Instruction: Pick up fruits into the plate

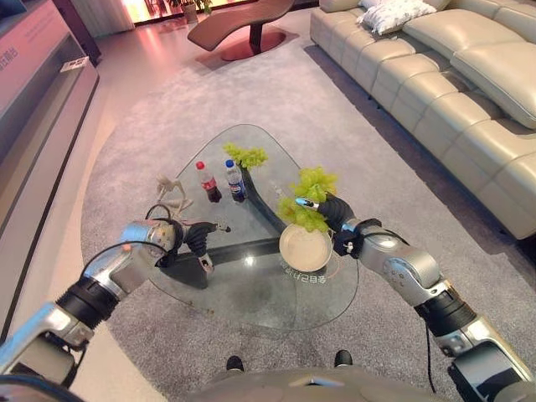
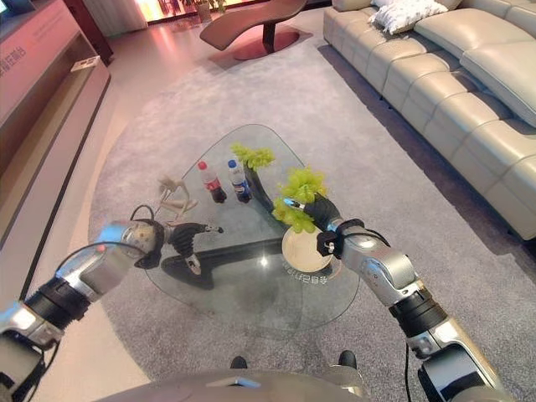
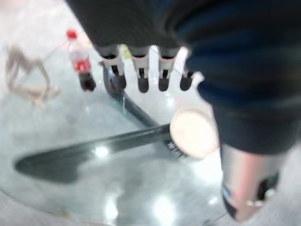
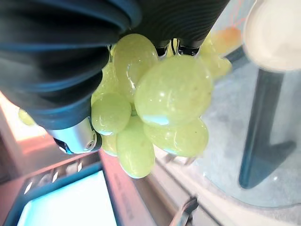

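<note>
My right hand (image 1: 336,214) is shut on a bunch of green grapes (image 1: 301,216), held just above the far rim of the round cream plate (image 1: 306,251) on the glass table. The right wrist view shows the grapes (image 4: 155,103) pressed up against the hand's dark cover. A second green bunch (image 1: 315,182) lies further back on the table. My left hand (image 1: 198,239) hovers over the table's left side, fingers (image 3: 141,70) straight, holding nothing. The plate (image 3: 193,134) has nothing on it.
A red-capped cola bottle (image 1: 208,182) and a blue-labelled bottle (image 1: 235,180) stand mid-table. A pale beige ornament (image 1: 172,194) sits at the table's left. The glass table (image 1: 251,293) rests on a grey rug, with a cream sofa (image 1: 469,100) to the right.
</note>
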`<state>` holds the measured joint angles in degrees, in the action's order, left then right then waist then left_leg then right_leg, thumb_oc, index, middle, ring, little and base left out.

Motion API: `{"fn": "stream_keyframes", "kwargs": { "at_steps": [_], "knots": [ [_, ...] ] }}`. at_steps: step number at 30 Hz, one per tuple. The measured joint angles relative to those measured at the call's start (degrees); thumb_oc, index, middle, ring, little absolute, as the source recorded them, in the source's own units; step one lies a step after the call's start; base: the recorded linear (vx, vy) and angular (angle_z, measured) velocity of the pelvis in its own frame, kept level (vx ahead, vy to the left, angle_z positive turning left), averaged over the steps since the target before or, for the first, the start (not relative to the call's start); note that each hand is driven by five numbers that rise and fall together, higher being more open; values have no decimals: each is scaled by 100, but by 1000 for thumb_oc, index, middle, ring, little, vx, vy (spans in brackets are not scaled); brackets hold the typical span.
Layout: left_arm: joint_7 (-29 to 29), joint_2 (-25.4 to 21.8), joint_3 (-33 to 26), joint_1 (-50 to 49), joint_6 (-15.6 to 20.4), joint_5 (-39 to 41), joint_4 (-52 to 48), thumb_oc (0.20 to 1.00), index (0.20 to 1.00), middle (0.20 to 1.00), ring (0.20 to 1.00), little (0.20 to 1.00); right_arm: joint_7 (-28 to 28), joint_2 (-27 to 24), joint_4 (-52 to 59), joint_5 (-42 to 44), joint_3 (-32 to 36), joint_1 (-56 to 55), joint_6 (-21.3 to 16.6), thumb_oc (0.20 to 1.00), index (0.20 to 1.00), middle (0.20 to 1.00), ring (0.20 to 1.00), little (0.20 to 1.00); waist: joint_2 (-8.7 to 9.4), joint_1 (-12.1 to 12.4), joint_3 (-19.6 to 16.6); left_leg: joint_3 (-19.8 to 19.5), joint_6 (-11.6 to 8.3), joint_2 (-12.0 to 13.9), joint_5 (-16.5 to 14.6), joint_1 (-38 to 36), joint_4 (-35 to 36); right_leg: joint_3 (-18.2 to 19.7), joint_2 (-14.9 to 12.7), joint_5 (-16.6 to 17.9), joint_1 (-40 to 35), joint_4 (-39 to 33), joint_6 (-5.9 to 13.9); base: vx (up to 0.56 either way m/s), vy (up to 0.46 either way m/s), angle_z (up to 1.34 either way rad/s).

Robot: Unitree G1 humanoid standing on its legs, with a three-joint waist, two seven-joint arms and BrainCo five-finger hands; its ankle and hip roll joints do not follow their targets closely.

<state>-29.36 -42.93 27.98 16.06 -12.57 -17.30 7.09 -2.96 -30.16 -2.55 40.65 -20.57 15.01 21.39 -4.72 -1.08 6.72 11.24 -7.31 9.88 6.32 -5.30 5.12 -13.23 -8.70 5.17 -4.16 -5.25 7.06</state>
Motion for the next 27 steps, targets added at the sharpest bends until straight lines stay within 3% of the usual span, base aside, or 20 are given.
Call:
{"fn": "stream_keyframes", "kwargs": {
  "at_steps": [2,5,9,11,19,27],
  "knots": [
    [350,174,-47,-212,-118,285,258,1000,1000,1000,1000,1000,7,-15,-294,-190,85,-115,-102,200,200,200,200,200,36,28,95,-10,-4,3,4,42,-1,0,8,1,49,1,-1,-125,-26,0],
    [1383,787,-314,-570,-44,938,1353,1000,1000,1000,1000,1000,83,3,-1141,-633,213,-253,-521,200,200,200,200,200,123,95,243,-56,-7,13,46,318,-2,-18,24,49,291,2,-6,-120,-45,4],
    [2484,1224,-752,-902,507,1377,2349,1000,1000,1000,1000,1000,35,16,-1915,-892,225,-264,-906,200,200,200,200,200,334,239,581,-107,-12,21,66,453,-4,-69,33,59,393,2,-16,-70,-66,7],
    [3061,1748,-1266,-1007,1059,1397,3150,1000,1000,1000,1000,1000,-21,16,-2674,-1116,239,-213,-1224,200,200,200,200,200,426,356,668,-219,-12,20,66,509,-4,-186,32,53,373,-1,-12,11,-55,20],
    [4023,1778,-1541,-1296,1806,1375,4219,1000,1000,1000,1000,1000,-374,8,-3058,-2169,250,440,-1869,200,200,200,200,200,587,703,1091,-391,-8,6,138,747,-4,-371,25,52,468,-1,-11,-20,-23,13],
    [4434,1775,-1563,-1243,2069,1322,4447,1000,1000,1000,1000,1000,-615,28,-3108,-2667,241,908,-1985,200,200,200,200,200,587,842,1456,-553,-5,-8,190,990,-6,-485,26,54,608,1,-13,7,3,9]
  ]
}}
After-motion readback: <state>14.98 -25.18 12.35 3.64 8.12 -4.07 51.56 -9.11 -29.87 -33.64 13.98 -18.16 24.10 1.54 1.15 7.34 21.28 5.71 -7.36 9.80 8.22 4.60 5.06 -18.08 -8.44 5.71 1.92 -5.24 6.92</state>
